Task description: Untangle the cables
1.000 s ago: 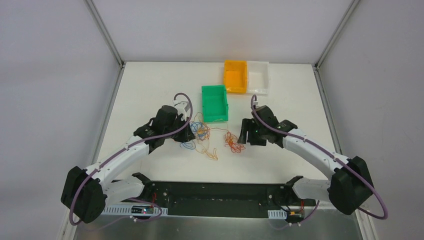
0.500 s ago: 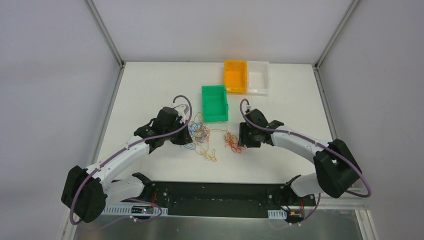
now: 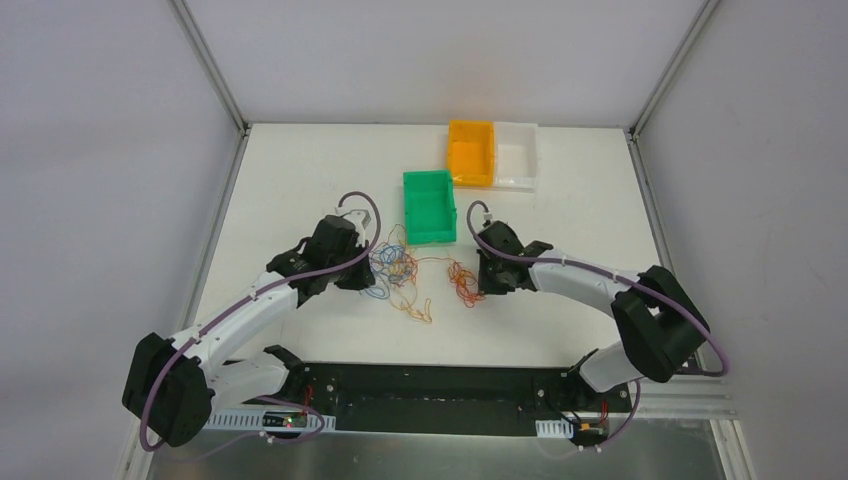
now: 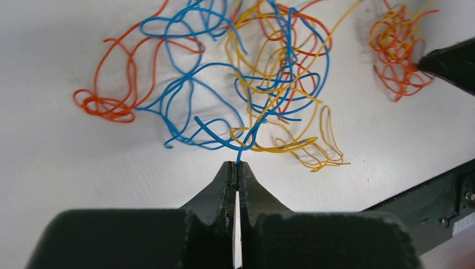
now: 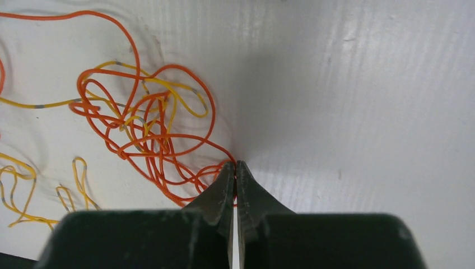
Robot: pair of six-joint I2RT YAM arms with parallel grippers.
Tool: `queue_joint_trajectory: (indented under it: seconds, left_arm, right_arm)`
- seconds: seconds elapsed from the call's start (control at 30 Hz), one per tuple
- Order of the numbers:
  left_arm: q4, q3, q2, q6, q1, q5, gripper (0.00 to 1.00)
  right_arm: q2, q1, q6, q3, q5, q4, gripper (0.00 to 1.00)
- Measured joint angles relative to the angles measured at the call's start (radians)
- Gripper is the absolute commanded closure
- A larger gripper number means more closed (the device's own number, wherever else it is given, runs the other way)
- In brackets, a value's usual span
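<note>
Between my right gripper (image 5: 235, 171) tips I pinch an orange cable (image 5: 159, 147) loop; my left gripper (image 4: 237, 168) clamps a blue cable (image 4: 213, 133) end. Drawing them slowly apart should loosen the knots without snagging.

**White table boxed in by pale grey walls**

The table (image 3: 300, 170) is matte white, and close up it shows faint ribbed lines. The light is soft and even, so shadows stay faint. Plain grey panels close three sides: the left wall (image 3: 100, 150), the back wall (image 3: 420, 50) and the right wall (image 3: 765, 150). A slim aluminium left post (image 3: 210, 65) and right post (image 3: 675, 65) rise from the table's far corners. A black plate (image 3: 430, 385) runs along the near edge, and a brushed metal strip (image 3: 420, 460) lies beyond it.
</note>
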Motion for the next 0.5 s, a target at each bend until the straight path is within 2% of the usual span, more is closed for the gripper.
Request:
queue_joint_trajectory:
  seconds: [0.1, 0.3, 0.5]
  left_arm:
    - [-0.051, 0.0, -0.024, -0.002, 0.029, -0.063, 1.0]
    - [-0.136, 0.0, -0.154, -0.031, 0.09, -0.237, 1.0]
    - [-0.182, -0.001, -0.249, -0.079, 0.095, -0.379, 1.0]
  right_arm:
    - [-0.05, 0.002, 0.005, 0.0, 0.057, -0.05, 1.0]
    - [-0.251, -0.037, 0.062, 0.001, 0.23, -0.164, 1.0]
    - [-0.496, -0.228, 0.19, -0.039, 0.364, -0.221, 1.0]
